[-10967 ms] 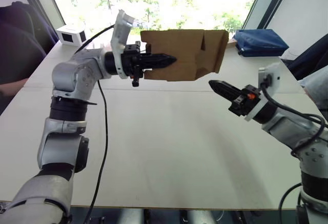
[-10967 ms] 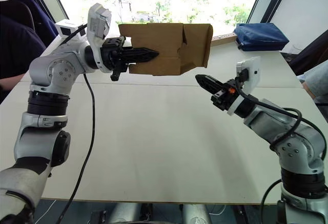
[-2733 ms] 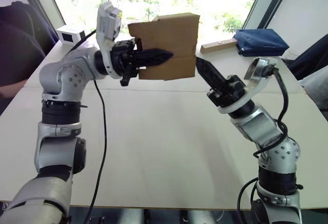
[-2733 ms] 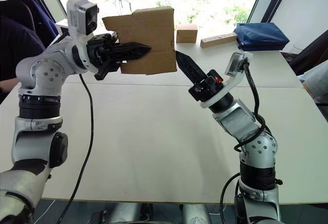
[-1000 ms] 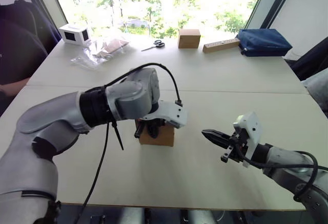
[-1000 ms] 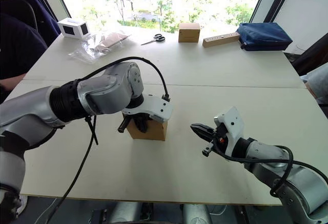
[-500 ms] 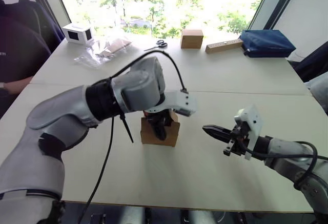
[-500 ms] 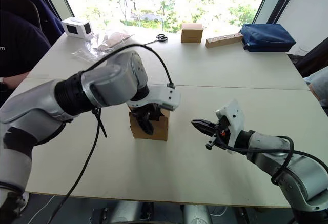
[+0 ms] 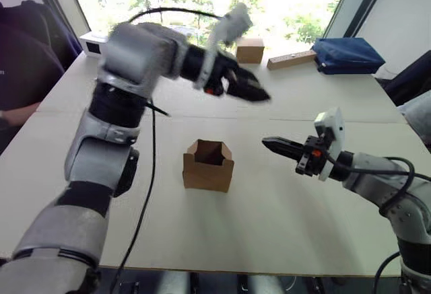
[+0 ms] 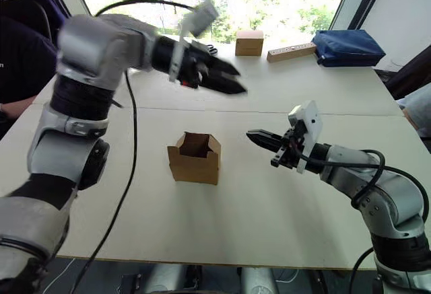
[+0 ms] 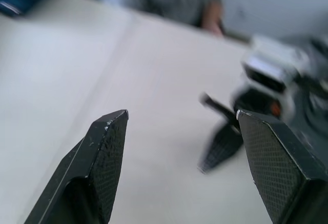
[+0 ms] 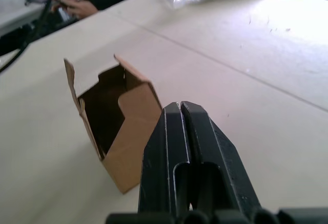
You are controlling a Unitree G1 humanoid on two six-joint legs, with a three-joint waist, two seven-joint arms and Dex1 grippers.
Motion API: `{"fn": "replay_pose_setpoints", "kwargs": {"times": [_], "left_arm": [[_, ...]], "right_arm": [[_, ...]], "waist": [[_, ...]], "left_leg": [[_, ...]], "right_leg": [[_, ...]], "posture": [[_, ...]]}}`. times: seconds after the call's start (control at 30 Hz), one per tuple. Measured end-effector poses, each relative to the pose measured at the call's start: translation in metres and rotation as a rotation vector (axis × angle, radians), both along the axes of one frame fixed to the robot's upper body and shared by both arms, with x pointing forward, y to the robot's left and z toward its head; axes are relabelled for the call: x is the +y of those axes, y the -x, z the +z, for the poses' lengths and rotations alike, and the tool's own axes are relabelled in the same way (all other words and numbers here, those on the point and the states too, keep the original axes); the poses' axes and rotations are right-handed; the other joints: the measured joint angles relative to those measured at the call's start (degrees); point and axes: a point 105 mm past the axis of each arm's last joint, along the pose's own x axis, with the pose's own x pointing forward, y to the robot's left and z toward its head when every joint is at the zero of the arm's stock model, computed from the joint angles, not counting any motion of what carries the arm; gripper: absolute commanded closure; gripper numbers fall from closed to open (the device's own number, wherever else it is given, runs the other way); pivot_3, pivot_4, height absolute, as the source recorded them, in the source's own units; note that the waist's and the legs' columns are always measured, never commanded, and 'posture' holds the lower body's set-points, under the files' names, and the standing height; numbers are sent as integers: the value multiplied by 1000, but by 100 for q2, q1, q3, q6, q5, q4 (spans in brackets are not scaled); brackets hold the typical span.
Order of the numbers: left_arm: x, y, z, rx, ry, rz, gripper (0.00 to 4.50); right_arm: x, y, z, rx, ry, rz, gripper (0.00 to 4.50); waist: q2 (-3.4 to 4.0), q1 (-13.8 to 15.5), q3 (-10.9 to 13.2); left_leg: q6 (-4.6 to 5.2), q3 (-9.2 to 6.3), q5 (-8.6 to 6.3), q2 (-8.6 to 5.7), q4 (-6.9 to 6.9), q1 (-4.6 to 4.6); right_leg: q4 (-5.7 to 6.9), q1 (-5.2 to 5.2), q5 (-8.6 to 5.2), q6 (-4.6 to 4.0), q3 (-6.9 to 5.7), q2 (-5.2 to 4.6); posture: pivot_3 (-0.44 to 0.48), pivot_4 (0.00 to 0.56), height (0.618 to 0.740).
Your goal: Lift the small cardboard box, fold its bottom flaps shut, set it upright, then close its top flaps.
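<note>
**Box upright on table, top open, both grippers clear of it**

Left gripper (image 9: 259, 94): raised well above the table, past the far side of the box, pointing toward the robot's right. Wrist view shows its two fingers (image 11: 97, 162) spread wide with nothing between them. Blurred in the head views. The right gripper is visible across the gap in that wrist view.

Right gripper (image 10: 254, 136): fingers pressed together, no gap, holding nothing. It hovers well above the table to the right of the box, tip aimed at it, apart from it. In the right wrist view the closed fingers (image 12: 187, 157) point at the box's near corner.

Small cardboard box (image 9: 209, 166): stands upright on the white table (image 9: 269, 240), about mid-table, between the two arms. Not touched by either gripper. Top flaps (image 10: 197, 139) stand up around the rim, dark interior visible. Bottom flaps are under the box, can't see them.

Far edge of the table, by the window: smoother brown cube (image 10: 249, 42), wooden block (image 10: 291, 52) just beside it, blue pouch (image 10: 347, 47) further right, scissors (image 10: 210, 49), clear plastic bag, white box with dark window (image 9: 91, 43) at the far left.

A person in dark clothing (image 9: 20, 65) sits at the left edge of the table.
</note>
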Motion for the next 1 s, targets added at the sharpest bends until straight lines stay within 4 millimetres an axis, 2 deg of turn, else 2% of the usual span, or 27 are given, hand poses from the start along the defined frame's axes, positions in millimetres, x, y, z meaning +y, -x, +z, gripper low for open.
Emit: {"fn": "replay_pose_setpoints", "kwargs": {"times": [0.03, 0.1, 0.17, 0.27, 0.3, 0.33, 0.53, 0.67, 0.87, 1.0], "left_arm": [[19, -6, -7, 1, 66, 72, 1263], [45, -5, -29, 15, 108, 150, 1713], [71, 0, -64, 72, 107, 222, 2590], [93, 14, -90, 69, 80, 271, 3921], [97, 19, -94, 62, 94, 271, 4297], [99, 26, -99, 66, 112, 257, 4477], [108, 44, -131, 137, 91, 232, 4477], [94, 58, -152, 177, 20, 140, 4477], [79, 57, -160, 161, -20, 76, 4477], [73, 56, -173, 162, -82, 45, 4477]], "right_arm": [[0, -1, 3, 1, -13, 3, 4500], [3, -2, 9, -4, -22, 18, 4500], [5, -2, 11, -6, -17, 33, 4500], [13, -1, 5, 22, -1, 74, 4500], [15, 0, 4, 27, 3, 83, 4500], [17, 1, 2, 32, 10, 94, 4500], [27, 3, -8, 49, 49, 141, 4500], [35, 5, -20, 72, 89, 167, 4500], [45, 2, -34, 52, 136, 174, 4500], [45, -4, -42, 47, 175, 170, 4500]], "waist": [[-2, -2, 1], [-3, 6, 2], [-9, 31, 6], [-13, 75, 6], [-13, 95, 6], [-14, 124, 5], [-15, 168, 4], [-15, 164, 4], [-15, 158, 3], [-15, 156, 3]], "left_leg": [[-22, -3, 13, 5, -8, 2], [-53, -5, 30, 8, -12, 0], [-59, -5, 33, 8, -11, -3], [-58, -6, 33, -6, -7, -4], [-58, -6, 32, -10, -6, -4], [-56, -5, 31, -10, -6, -4], [-41, -5, 23, -12, -5, -1], [-31, -5, 17, -12, -6, 1], [-29, -5, 16, -12, -6, 3], [-29, -5, 16, -11, -7, 3]], "right_leg": [[1, -1, 0, -1, -3, 4], [1, -3, 0, -2, -6, 7], [1, -2, 1, -5, -8, 6], [-3, 5, 6, -11, -11, -13], [-5, 8, 6, -11, -10, -16], [-13, 10, 9, -16, -10, -16], [-12, 13, 9, -17, -12, -13], [-12, 14, 9, -17, -12, -12], [-11, 15, 9, -17, -13, -8], [-12, 15, 9, -17, -14, -7]], "posture": [[0, 150, 740], [0, 150, 740], [0, 150, 740], [0, 150, 740], [0, 150, 740], [0, 150, 740], [0, 150, 740], [0, 150, 740], [0, 150, 740], [0, 150, 740]]}}
